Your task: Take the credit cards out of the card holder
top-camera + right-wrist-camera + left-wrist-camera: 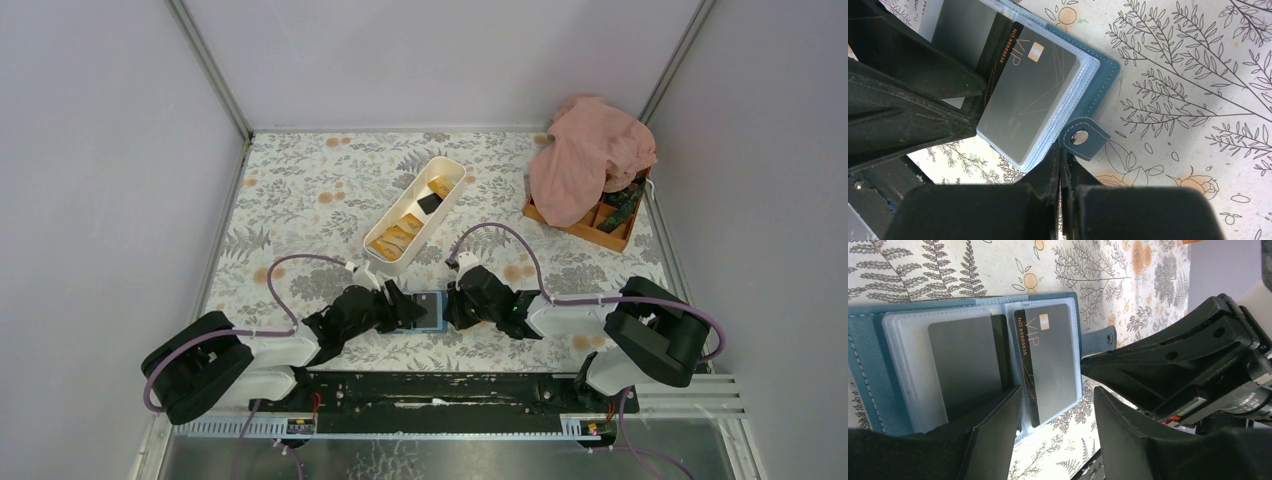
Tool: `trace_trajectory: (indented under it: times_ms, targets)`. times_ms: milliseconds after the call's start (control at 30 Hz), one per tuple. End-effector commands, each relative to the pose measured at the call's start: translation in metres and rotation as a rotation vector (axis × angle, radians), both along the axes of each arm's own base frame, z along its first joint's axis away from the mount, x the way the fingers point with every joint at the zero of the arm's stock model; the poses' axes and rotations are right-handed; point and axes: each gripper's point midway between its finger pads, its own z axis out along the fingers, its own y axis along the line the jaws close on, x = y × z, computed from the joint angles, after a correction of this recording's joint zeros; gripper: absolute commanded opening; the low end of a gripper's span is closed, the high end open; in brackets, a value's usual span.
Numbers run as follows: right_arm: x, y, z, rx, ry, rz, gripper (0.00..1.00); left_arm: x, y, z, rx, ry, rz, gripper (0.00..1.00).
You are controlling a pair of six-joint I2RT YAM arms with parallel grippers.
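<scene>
On the floral-patterned bench [300, 200], my left fingers [402, 306] stood open, straddling the near edge of the small blue folding card holder [428, 310]. The holder lay spread flat between my two arms, with a black VIP card [1048, 360] in its clear right-hand sleeve. My right fingers [456, 300] were closed together, their tips at the holder's edge beside its snap tab [1079, 136]. Behind, a long white tray [452, 163] held orange-yellow cards [392, 240]. At far right, a pink cloth [585, 150] draped an orange compartment box [590, 232].
</scene>
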Motion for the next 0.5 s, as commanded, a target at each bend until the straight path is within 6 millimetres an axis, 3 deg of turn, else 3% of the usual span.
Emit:
trace_trajectory:
  times_ms: [0,300,467]
  targets:
    - [-0.006,-0.011,-0.013,-0.039,0.024,0.011,0.0,-0.004,-0.002,0.007,-0.091,-0.017,-0.019,0.62]
    - [-0.01,-0.008,-0.018,-0.027,0.043,0.022,0.0,-0.006,-0.006,0.008,-0.16,-0.025,-0.051,0.61]
    - [-0.013,-0.008,-0.022,-0.024,0.057,0.031,0.0,-0.007,-0.011,0.02,-0.264,-0.045,-0.068,0.6]
